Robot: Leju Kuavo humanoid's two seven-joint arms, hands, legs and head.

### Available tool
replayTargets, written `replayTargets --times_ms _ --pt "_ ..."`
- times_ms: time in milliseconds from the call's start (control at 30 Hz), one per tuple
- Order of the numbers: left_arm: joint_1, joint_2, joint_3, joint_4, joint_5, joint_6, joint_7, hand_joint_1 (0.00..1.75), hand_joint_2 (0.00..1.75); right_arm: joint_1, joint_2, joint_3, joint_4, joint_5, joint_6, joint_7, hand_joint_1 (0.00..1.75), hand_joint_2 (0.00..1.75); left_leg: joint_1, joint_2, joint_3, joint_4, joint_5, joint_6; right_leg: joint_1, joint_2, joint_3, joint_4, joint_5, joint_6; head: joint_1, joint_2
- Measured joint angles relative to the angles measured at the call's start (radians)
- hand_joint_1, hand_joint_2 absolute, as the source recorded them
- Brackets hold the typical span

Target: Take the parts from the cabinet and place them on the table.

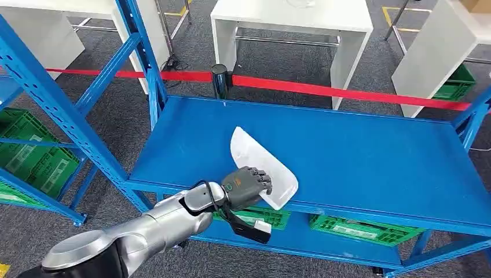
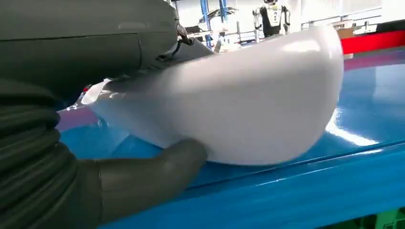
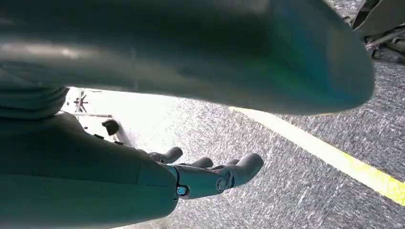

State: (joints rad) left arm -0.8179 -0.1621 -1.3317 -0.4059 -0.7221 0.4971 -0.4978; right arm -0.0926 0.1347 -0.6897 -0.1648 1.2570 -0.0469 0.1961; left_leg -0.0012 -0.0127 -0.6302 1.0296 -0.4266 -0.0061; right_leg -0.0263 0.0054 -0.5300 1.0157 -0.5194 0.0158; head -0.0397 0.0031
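Observation:
A white curved plastic part [image 1: 262,165] lies on the blue table [image 1: 359,156], its near end at the table's front edge. My left hand [image 1: 248,186] grips that near end, dark fingers curled over the top. In the left wrist view the white part [image 2: 239,105] rests on the blue surface, with my thumb [image 2: 153,174] pressed under its rim and my fingers over it. My right hand [image 3: 210,176] hangs beside my body above grey carpet, fingers apart and holding nothing.
A blue rack [image 1: 63,116] with green crates [image 1: 29,150] stands at the left. More green crates [image 1: 359,229] sit on the shelf under the table. A red barrier tape [image 1: 324,90] runs behind, with white tables [image 1: 289,23] beyond it.

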Motion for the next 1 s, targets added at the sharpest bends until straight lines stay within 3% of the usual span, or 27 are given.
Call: replayTargets --times_ms 600,733,1000 --pt "-0.002 0.001 0.0 -0.002 0.036 -0.006 -0.002 1.75 1.75 -0.013 0.0 0.0 0.0 -0.004 -0.017 -0.008 0.0 0.0 0.0 0.0 0.002 0.0 0.0 0.0 0.0 0.0 0.001 0.0 0.0 0.0 0.0 0.0" --pt "-0.002 0.0 0.041 -0.004 0.192 -0.099 -0.033 1.75 1.75 -0.013 0.0 -0.004 0.0 -0.014 -0.026 -0.012 0.0 0.0 0.0 0.0 0.003 0.0 0.0 0.0 0.0 0.0 0.001 0.0 0.0 0.0 0.0 0.0" --pt "-0.002 -0.015 0.252 -0.01 0.516 -0.281 -0.092 1.75 1.75 -0.008 0.0 -0.018 0.0 -0.024 -0.038 -0.016 0.0 0.0 0.0 -0.001 0.008 -0.001 -0.001 0.0 0.0 -0.001 0.007 0.0 -0.002 0.001 0.0 0.0"
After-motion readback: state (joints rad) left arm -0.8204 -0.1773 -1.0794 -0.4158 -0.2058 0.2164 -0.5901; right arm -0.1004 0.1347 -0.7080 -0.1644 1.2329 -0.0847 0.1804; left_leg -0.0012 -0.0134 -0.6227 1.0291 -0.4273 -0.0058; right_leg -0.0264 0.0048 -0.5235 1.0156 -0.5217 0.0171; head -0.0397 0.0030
